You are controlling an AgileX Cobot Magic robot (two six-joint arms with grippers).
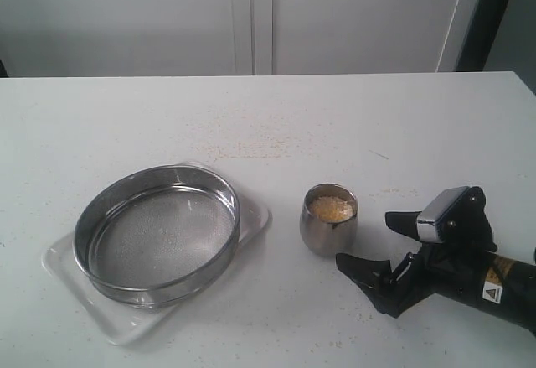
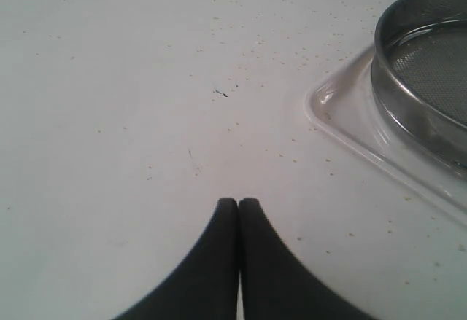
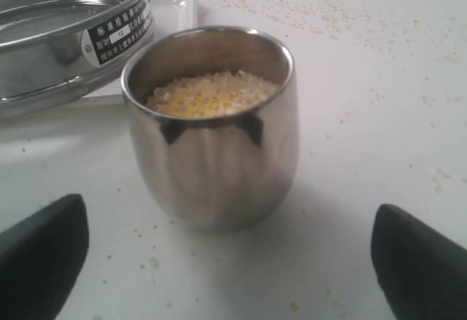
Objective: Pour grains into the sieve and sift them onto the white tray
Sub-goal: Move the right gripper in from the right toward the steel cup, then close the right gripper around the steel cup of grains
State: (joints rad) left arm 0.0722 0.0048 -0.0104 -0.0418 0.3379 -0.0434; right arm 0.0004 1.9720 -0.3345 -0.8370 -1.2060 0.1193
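Note:
The sieve (image 1: 157,232) rests on the white tray (image 1: 65,272) at the left of the table. A small rounded steel cup (image 1: 328,224) stands upright to its right, filled with the grains (image 1: 331,208). My right gripper (image 1: 371,241) is open just right of the cup, fingers spread wide, not touching it. Seen from the right wrist, the cup (image 3: 215,138) with grains (image 3: 211,94) stands ahead of the open fingers (image 3: 40,251), and the sieve (image 3: 69,28) lies beyond. My left gripper (image 2: 238,203) is shut and empty over bare table, beside the tray (image 2: 343,116) and sieve (image 2: 419,72).
Loose grains are scattered over the white table (image 1: 268,133), mostly behind the cup and sieve. A pale wall runs along the far table edge.

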